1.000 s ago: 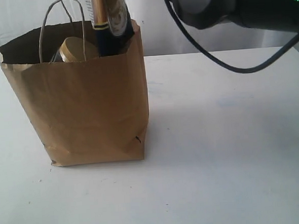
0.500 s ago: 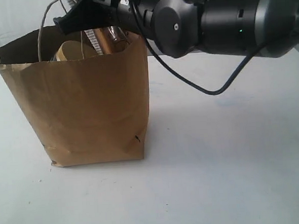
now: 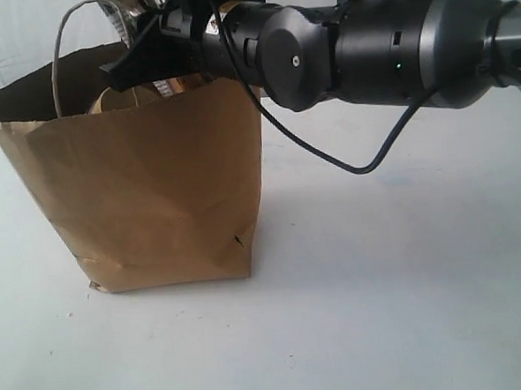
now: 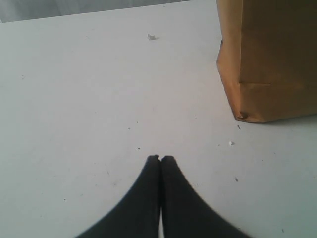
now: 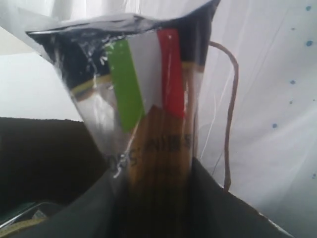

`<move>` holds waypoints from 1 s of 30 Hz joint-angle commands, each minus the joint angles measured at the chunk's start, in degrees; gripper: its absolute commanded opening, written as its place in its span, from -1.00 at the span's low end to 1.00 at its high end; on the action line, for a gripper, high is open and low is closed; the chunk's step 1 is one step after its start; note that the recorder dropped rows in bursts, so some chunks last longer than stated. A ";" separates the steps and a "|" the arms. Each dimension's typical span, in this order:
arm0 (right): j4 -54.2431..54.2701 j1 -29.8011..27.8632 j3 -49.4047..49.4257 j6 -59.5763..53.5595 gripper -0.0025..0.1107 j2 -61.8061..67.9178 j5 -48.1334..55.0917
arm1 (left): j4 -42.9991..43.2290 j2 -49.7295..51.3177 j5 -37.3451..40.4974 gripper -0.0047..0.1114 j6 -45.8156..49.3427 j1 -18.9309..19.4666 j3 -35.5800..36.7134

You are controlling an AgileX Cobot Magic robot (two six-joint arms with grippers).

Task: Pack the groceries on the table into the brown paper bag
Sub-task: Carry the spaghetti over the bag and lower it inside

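- Right wrist view: right gripper point(image 5: 151, 173) is clamped on the spaghetti pack point(image 5: 148, 99), one finger on each side of the lower part.
- The pack stands upright with its lower end down in the mouth of the brown paper bag point(image 3: 154, 193), next to a handle loop point(image 3: 56, 66). Its dark blue top sticks out above the rim.
- A gold-lidded nut jar point(image 3: 113, 100) shows just inside the rim, so at least that one is packed. I can't see deeper into the bag.
- Left gripper point(image 4: 160, 159) is pressed closed with nothing in it, well above the table point(image 4: 74, 99), some way from the bag.
- No can, powder jar or carton shows on the table in any view. A few white specks point(image 4: 151, 36) lie there, too small to identify.
- My read: near the end. What's left is to let go of the pack, pull the arm out, and maybe pick up the specks.
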 commanded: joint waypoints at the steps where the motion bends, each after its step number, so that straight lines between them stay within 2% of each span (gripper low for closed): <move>1: -0.41 -0.16 -0.62 -0.24 -0.92 -0.65 -1.14 | 0.00 -0.23 -0.02 -0.92 0.04 -0.40 0.00; 8: -0.41 -0.16 -0.62 -0.24 -0.60 -0.65 -0.89 | 0.00 -0.23 -0.02 -0.92 0.04 -0.40 0.00; 16: -0.41 -0.16 -0.62 -0.24 -0.33 -0.65 -0.89 | 0.00 -0.23 -0.02 -0.92 0.04 -0.40 0.00; 19: -0.41 -0.16 -0.62 -0.24 -0.12 -0.65 -0.89 | 0.00 -0.23 -0.02 -0.92 0.04 -0.40 0.00; 30: -0.41 -0.16 -0.62 -1.15 -0.11 -0.90 -0.78 | 0.00 -0.23 -0.02 -0.92 0.04 -0.40 0.00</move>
